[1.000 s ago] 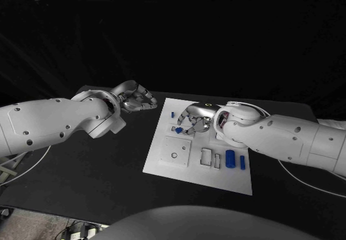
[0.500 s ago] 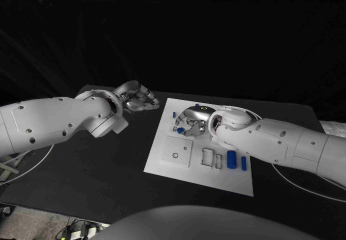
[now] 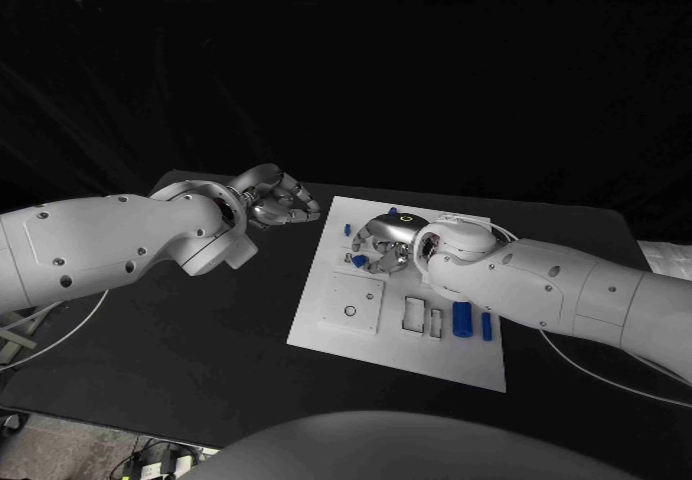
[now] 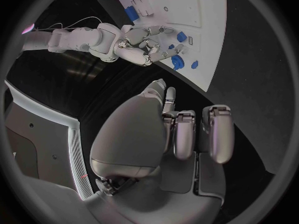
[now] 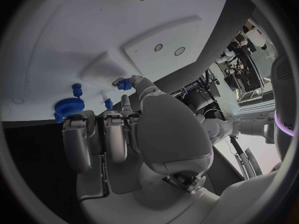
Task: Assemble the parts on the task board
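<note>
The white task board (image 3: pixel 378 325) lies mid-table. My right hand (image 3: pixel 385 244) hovers low over its far left part with fingers curled. One fingertip (image 5: pixel 133 81) touches a small blue part (image 5: pixel 123 84) on a raised white block; whether it is pinched I cannot tell. A blue gear (image 5: pixel 64 107) and two small blue pegs (image 5: pixel 76 88) stand close by. A large blue piece (image 3: pixel 462 317) and a slimmer one (image 3: pixel 486 325) lie at the board's right side. My left hand (image 3: pixel 277 204) hangs off the board's left edge, its fingers (image 4: pixel 184 134) curled in on nothing.
A square white block (image 3: pixel 351 300) with a hole sits on the board's near left, with two slotted recesses (image 3: pixel 421 316) beside it. Black table (image 3: pixel 173 330) stretches left of the board. A cable (image 3: pixel 43 335) loops at the table's left.
My right hand has sunk a little while staying over the same far-left spot. The left hand has barely moved.
</note>
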Robot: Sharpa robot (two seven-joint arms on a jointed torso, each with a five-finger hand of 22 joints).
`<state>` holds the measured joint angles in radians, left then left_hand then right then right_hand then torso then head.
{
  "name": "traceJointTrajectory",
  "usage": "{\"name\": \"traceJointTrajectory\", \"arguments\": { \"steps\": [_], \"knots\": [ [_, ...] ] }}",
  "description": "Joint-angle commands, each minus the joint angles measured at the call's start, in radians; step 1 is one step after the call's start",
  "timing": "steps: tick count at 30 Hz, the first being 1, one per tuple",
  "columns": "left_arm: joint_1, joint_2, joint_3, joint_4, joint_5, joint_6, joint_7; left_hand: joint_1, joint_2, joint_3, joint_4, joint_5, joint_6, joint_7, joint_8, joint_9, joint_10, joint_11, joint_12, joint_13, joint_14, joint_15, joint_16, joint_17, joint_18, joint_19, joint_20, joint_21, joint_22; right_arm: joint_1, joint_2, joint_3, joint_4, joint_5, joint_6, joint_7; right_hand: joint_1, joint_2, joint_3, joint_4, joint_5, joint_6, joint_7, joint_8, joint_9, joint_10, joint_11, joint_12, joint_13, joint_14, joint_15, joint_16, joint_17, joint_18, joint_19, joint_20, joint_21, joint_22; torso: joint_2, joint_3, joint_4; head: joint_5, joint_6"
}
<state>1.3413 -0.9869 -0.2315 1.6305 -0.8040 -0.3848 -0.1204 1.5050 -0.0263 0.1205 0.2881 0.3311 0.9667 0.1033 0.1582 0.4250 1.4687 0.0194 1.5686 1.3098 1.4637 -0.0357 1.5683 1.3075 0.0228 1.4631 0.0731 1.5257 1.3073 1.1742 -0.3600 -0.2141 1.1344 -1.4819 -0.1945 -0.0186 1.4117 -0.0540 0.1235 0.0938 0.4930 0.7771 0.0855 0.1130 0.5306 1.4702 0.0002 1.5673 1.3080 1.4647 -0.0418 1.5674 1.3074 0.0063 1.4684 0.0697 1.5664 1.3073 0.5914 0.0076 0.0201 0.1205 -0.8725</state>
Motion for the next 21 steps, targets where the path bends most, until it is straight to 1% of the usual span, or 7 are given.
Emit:
{"name": "traceJointTrajectory", "arguments": {
  "steps": [1,3,6,10,14,16,21],
  "knots": [
    [0.001,0.003,0.001,0.003,0.004,0.026,-0.006,0.01,0.0,0.005,0.0,0.004,0.006,-0.001,-0.005,-0.001,0.102,0.006,0.002,0.261,0.107,0.007,0.002,0.263,-0.011,0.085,0.007,-0.005,0.247,-0.003,0.005,0.0,-0.007,-0.03,-0.02,-0.012,-0.016,-0.004,0.009,-0.004,-0.008,-0.011,-0.003,0.021,0.045,0.101,-0.003,0.004,0.263,0.106,-0.009,0.003,0.263,-0.006,0.1,-0.006,0.002,0.262,0.0,-0.0007,-0.0009,0.005,0.0],
    [0.001,0.005,0.001,0.002,0.004,0.029,-0.007,0.01,0.001,0.007,0.0,0.003,0.007,-0.001,-0.005,-0.003,0.102,0.006,0.002,0.261,0.107,0.007,0.002,0.263,-0.011,0.085,0.007,-0.006,0.247,-0.005,0.009,0.0,-0.012,-0.031,-0.023,-0.01,-0.023,-0.005,0.014,-0.005,-0.012,-0.02,-0.003,0.037,0.084,0.101,-0.003,0.004,0.263,0.106,-0.01,0.003,0.263,-0.005,0.099,-0.007,0.001,0.262,0.0,-0.0002,-0.0001,0.005,0.0],
    [0.001,0.005,0.001,0.001,0.004,0.031,-0.007,0.011,0.002,0.008,0.0,0.003,0.008,-0.001,-0.005,-0.004,0.102,0.006,0.002,0.261,0.107,0.007,0.002,0.263,-0.01,0.085,0.007,-0.006,0.247,-0.008,0.015,0.0,-0.019,-0.031,-0.024,-0.009,-0.03,-0.006,0.02,-0.007,-0.015,-0.022,-0.005,0.057,0.127,0.101,-0.004,0.004,0.263,0.106,-0.011,0.003,0.263,-0.005,0.099,-0.007,0.001,0.262,0.0,-0.001,-0.0005,0.005,0.0],
    [0.001,0.005,0.001,0.0,0.004,0.032,-0.007,0.011,0.004,0.009,0.0,0.002,0.01,-0.001,-0.005,-0.005,0.102,0.006,0.002,0.261,0.107,0.007,0.002,0.263,-0.01,0.085,0.007,-0.007,0.247,-0.01,0.023,0.0,-0.034,-0.027,-0.022,-0.005,-0.036,-0.004,0.033,-0.011,0.003,-0.002,-0.007,0.088,0.178,0.101,-0.007,0.004,0.263,0.106,-0.013,0.003,0.263,-0.004,0.097,-0.008,-0.002,0.261,-0.001,-0.0019,0.0007,0.002,0.0],
    [0.0,0.008,0.001,-0.002,0.004,0.033,-0.007,0.012,0.005,0.011,0.0,0.001,0.01,-0.001,-0.005,-0.006,0.102,0.006,0.002,0.261,0.107,0.007,0.002,0.263,-0.01,0.085,0.007,-0.007,0.247,-0.013,0.029,0.001,-0.048,-0.02,-0.026,0.005,-0.037,-0.005,0.036,-0.012,0.004,0.003,-0.008,0.094,0.189,0.101,-0.007,0.004,0.263,0.106,-0.012,0.003,0.263,-0.003,0.094,-0.009,-0.005,0.26,-0.002,-0.0026,0.0007,0.002,0.0],
    [0.0,0.01,0.001,-0.002,0.004,0.033,-0.007,0.012,0.005,0.011,0.0,0.001,0.011,-0.001,-0.005,-0.007,0.102,0.006,0.002,0.261,0.107,0.007,0.002,0.263,-0.01,0.085,0.007,-0.007,0.247,-0.014,0.031,0.001,-0.051,-0.017,-0.025,0.008,-0.036,-0.006,0.038,-0.014,0.003,0.0,-0.01,0.094,0.192,0.101,-0.008,0.004,0.263,0.106,-0.012,0.003,0.263,-0.003,0.093,-0.009,-0.006,0.259,-0.001,-0.002,0.0005,0.003,0.0],
    [0.0,0.014,0.001,-0.004,0.004,0.037,-0.008,0.015,0.008,0.014,0.0,0.0,0.013,-0.002,-0.004,-0.009,0.102,0.006,0.002,0.261,0.107,0.006,0.002,0.263,-0.01,0.084,0.007,-0.008,0.247,-0.015,0.034,0.001,-0.055,-0.013,-0.005,0.008,-0.04,-0.008,0.041,-0.013,-0.001,-0.011,-0.011,0.088,0.196,0.101,-0.009,0.004,0.263,0.106,-0.013,0.003,0.263,-0.003,0.093,-0.01,-0.006,0.259,-0.001,-0.0022,0.0005,0.002,0.0]
  ]
}}
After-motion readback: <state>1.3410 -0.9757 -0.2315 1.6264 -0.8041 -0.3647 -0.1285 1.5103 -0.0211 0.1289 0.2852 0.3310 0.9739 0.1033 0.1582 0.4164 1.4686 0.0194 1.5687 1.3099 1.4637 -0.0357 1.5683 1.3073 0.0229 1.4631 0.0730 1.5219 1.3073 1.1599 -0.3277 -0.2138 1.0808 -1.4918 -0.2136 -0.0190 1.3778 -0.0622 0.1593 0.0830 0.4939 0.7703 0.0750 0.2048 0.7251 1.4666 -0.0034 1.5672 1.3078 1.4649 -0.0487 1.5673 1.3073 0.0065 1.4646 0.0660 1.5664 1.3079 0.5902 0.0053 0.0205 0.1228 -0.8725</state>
